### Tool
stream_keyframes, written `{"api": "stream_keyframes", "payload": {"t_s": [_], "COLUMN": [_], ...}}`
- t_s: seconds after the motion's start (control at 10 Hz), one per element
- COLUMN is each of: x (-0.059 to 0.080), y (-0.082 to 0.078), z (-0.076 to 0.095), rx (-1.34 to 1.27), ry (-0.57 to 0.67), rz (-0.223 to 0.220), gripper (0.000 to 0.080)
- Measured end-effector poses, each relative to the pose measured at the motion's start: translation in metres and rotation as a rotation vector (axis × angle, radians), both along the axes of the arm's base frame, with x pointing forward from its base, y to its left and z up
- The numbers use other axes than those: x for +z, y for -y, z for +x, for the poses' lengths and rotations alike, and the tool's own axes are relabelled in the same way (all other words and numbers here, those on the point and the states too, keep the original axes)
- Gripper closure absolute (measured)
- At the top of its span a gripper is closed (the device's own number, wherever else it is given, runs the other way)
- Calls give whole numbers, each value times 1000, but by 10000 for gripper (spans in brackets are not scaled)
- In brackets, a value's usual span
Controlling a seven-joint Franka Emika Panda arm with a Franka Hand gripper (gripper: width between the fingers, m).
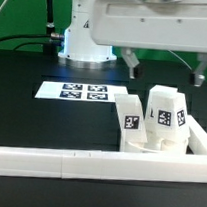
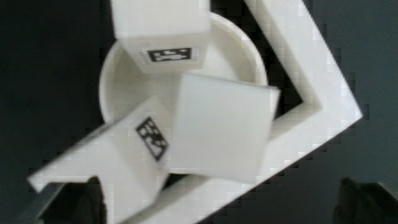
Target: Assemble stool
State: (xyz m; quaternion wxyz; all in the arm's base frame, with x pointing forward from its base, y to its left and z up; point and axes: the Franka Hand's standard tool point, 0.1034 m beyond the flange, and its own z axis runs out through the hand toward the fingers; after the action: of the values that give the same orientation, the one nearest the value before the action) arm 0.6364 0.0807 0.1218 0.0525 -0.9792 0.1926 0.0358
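Observation:
The white stool seat lies in the corner of the border rail at the exterior view's right front. Three white legs stand upright on it. In the wrist view the round seat shows, with one leg standing in the middle, a second tagged leg beside it, and a third white leg at its far edge. My gripper hangs open and empty above these parts. Its dark fingertips show apart on either side in the wrist view.
The long white border rail runs along the front and bends up the right side, hemming in the stool parts. The marker board lies flat near the robot base. The table is black.

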Motion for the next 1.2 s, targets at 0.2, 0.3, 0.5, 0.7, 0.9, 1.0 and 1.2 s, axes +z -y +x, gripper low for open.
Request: {"api": "stream_keyframes", "payload": {"t_s": [0.2, 0.3, 0.5, 0.7, 0.9, 1.0, 1.2], "x": [2, 2, 1, -5, -13, -12, -12], "y": [-11, -12, -5, 1, -11, -9, -3], "z": [2, 0, 1, 5, 4, 5, 6], "rx": [231, 278, 382, 806, 993, 1000, 1113], "ry": [40, 46, 54, 90, 106, 121, 117], "rz": [-16, -35, -36, -61, -68, -77, -86], "gripper": [151, 151, 151, 151, 151, 151, 151]}}
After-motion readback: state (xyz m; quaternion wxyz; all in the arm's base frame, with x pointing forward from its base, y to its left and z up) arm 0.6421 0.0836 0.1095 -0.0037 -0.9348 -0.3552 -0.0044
